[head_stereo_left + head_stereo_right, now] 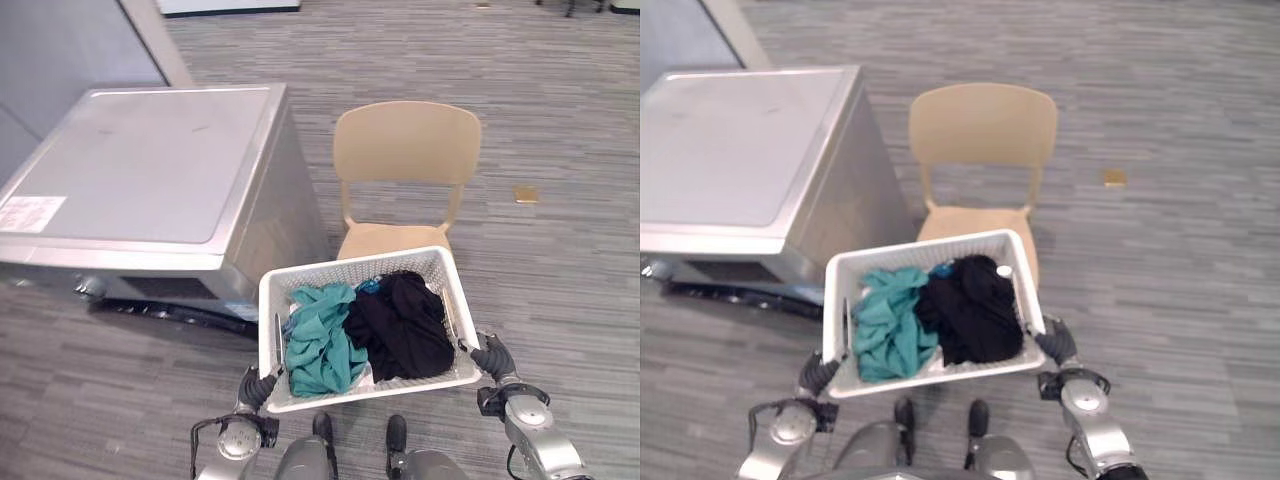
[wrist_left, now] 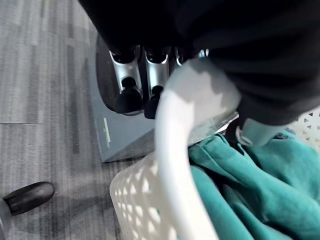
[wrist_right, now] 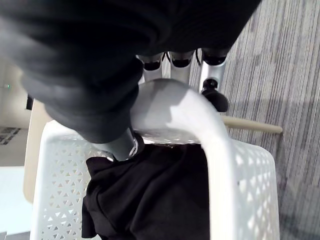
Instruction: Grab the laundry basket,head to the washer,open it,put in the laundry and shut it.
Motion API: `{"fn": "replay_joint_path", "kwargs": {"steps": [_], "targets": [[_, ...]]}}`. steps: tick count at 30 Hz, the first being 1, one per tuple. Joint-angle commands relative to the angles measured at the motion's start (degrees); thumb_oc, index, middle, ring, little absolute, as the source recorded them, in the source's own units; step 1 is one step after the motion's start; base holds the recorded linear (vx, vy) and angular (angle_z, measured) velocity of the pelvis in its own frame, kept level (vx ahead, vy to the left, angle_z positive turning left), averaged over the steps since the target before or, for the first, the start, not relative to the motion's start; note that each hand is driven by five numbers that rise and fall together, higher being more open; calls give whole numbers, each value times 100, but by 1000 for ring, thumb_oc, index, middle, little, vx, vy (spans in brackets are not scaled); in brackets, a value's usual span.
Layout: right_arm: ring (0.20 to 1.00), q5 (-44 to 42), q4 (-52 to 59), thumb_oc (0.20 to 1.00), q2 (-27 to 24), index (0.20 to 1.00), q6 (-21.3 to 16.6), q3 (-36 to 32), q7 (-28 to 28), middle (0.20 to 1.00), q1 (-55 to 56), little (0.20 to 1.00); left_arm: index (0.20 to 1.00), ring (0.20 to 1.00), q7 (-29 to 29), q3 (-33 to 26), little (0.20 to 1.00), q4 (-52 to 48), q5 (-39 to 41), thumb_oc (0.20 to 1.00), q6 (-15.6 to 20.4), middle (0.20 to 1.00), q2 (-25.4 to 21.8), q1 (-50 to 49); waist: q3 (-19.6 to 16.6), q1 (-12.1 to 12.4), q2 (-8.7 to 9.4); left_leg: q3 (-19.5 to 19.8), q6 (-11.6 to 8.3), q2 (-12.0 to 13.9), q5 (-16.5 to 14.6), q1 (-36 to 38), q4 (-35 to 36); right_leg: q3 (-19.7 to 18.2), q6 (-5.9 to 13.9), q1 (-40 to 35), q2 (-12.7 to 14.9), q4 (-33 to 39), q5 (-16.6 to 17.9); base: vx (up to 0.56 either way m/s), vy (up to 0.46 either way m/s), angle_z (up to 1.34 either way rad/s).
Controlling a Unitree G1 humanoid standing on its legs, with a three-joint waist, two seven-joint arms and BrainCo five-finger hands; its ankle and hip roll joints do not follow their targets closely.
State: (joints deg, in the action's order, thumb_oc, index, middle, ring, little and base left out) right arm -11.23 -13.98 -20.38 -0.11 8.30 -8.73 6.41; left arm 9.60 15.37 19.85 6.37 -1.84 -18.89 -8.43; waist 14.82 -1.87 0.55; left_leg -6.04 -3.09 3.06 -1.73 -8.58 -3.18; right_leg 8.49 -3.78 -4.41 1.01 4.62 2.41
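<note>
A white laundry basket [image 1: 350, 265] hangs in front of me, carried between both hands. It holds a teal cloth [image 1: 320, 345] on its left and a black cloth [image 1: 400, 325] on its right. My left hand [image 1: 258, 388] grips the basket's left rim, its fingers [image 2: 145, 75] curled over the white edge [image 2: 175, 150]. My right hand [image 1: 492, 357] grips the right rim the same way, fingers [image 3: 180, 57] wrapped over the edge [image 3: 200, 125]. The silver-grey washer [image 1: 140, 165] stands just ahead to the left, its flat top facing me.
A beige chair [image 1: 405, 150] stands right behind the basket, beside the washer's right side. A small tan object [image 1: 526, 194] lies on the grey carpet to the right of the chair. Open carpet stretches to the right and far side.
</note>
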Motion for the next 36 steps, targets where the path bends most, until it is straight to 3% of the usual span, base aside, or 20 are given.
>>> {"fn": "replay_joint_path", "kwargs": {"steps": [1, 9, 14, 15, 19, 24, 25, 26, 31, 36], "targets": [[200, 189, 311, 200, -125, 200, -460, -135, 49, 200, 5, 200, 200, 200, -271, -75, 200, -470, 277, 200, 539, 200, 50, 165, -202, -37, -135, 48, -129, 101, 57, 495, -17, 205, 778, 129, 38, -343, -969, 91, 41, -29], [200, 643, -340, 200, -28, 200, -456, 202, -505, 200, -553, 200, 200, 200, 143, 359, 200, 68, 5, 200, 587, 200, 94, 1073, -323, -220, -103, -216, -53, 44, 127, 847, 674, -120, 870, 321, -2, -89, -753, 67, 52, -28], [200, 599, -1094, 200, 15, 200, -478, 629, -964, 200, -1795, 200, 200, 200, 735, 766, 200, 980, 132, 200, 698, 200, 252, 2522, -158, -280, -88, -272, -23, 94, 290, 167, 809, -324, 922, 1324, -50, -189, -534, -202, 11, -20], [200, 470, -1523, 200, 94, 200, -456, 829, -1123, 200, -2389, 200, 200, 200, 968, 938, 200, 1545, 225, 200, 716, 200, 309, 3201, -86, -277, -83, -258, -22, 94, 375, -148, 818, -341, 947, 1673, -60, -244, -444, -152, 2, -12], [200, 254, -2462, 200, 202, 200, -404, 1205, -1324, 200, -3635, 200, 200, 200, 1257, 1193, 200, 2541, 370, 200, 757, 200, 312, 4418, 173, -242, -40, -206, -36, 78, 538, -516, 818, -304, 984, 2042, -47, -347, -350, -104, -4, -12], [200, 161, -3150, 200, 199, 200, -340, 1504, -1340, 200, -4441, 200, 200, 200, 1378, 1280, 200, 3115, 425, 200, 746, 200, 314, 5071, 411, -179, -35, -176, -57, 71, 637, -590, 809, -265, 996, 2127, -7, -406, -333, -26, 0, -6], [558, 154, -3233, 558, 198, 558, -333, 1514, -1351, 558, -4523, 558, 686, 686, 1404, 1279, 686, 3162, 433, 686, 744, 686, 327, 5103, 447, -168, -35, -170, -62, 68, 647, -588, 804, -255, 998, 2110, -1, -404, -335, -4, 2, -4], [1000, 158, -3299, 1000, 208, 1000, -313, 1534, -1364, 1000, -4550, 1000, 1000, 1000, 1421, 1264, 1000, 3176, 442, 1000, 740, 1000, 361, 5089, 477, -161, -38, -166, -67, 66, 655, -575, 803, -244, 997, 2094, 2, -406, -338, 6, 5, -3], [1000, 254, -3095, 1000, 306, 1000, -289, 1425, -1364, 1000, -4062, 1000, 1000, 1000, 1465, 1084, 1000, 2795, 411, 1000, 726, 1000, 528, 4407, 484, -110, -45, -160, -56, 44, 618, -429, 805, -237, 959, 1924, 8, -373, -378, 15, -3, 4], [1000, 395, -2236, 1000, 174, 1000, -297, 840, -1302, 1000, -2724, 1000, 1000, 1000, 1150, 712, 1000, 1671, 654, 1000, 737, 1000, 714, 2800, 325, -38, -31, -195, -24, 38, 465, 40, 818, -163, 880, 1410, -2, -288, -501, 61, -26, 26]]}}
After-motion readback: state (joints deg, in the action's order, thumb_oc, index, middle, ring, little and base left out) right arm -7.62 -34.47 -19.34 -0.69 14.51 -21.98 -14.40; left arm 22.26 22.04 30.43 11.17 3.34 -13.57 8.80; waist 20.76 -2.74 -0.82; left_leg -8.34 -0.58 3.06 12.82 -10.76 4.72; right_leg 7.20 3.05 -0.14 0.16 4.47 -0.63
